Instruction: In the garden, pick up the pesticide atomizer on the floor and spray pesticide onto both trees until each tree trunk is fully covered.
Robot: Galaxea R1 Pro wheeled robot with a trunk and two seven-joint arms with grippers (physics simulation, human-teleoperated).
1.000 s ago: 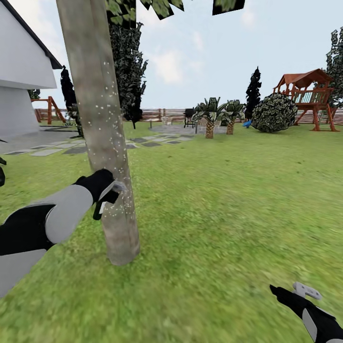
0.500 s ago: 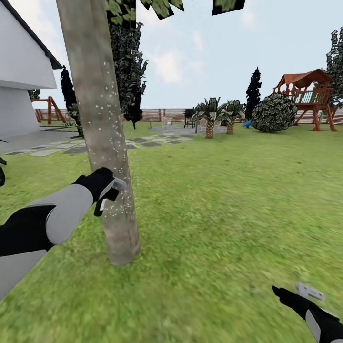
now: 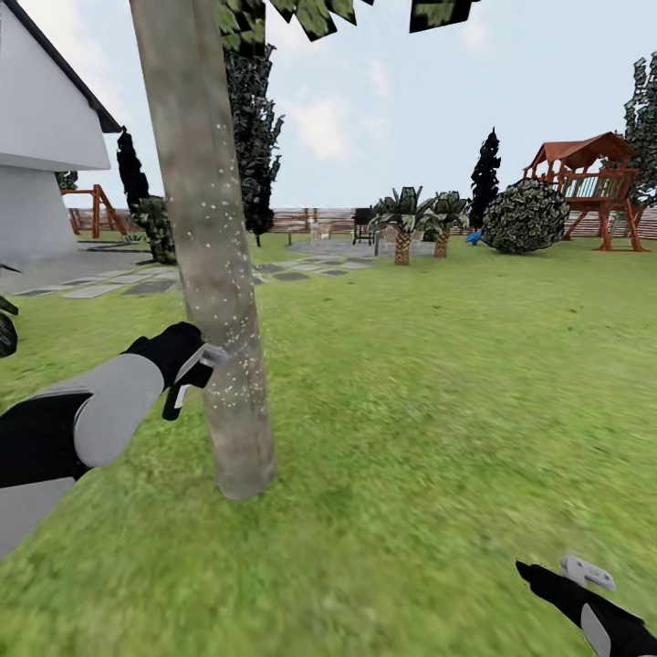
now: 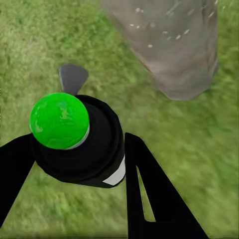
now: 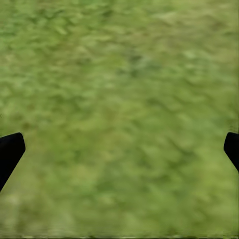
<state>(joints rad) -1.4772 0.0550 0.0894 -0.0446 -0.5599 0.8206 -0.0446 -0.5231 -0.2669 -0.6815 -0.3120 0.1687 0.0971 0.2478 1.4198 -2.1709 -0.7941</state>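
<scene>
The left end effector (image 3: 187, 365) pinches the pesticide atomizer (image 4: 79, 144) just beside the speckled tree trunk (image 3: 214, 274). The right end effector (image 5: 119, 149) hangs spread over the lawn (image 3: 438, 383).

I've got the pesticide atomizer (image 4: 82, 149), dark w/ green cap, just beside the white-speckled tree trunk (image 3: 212, 265).
</scene>
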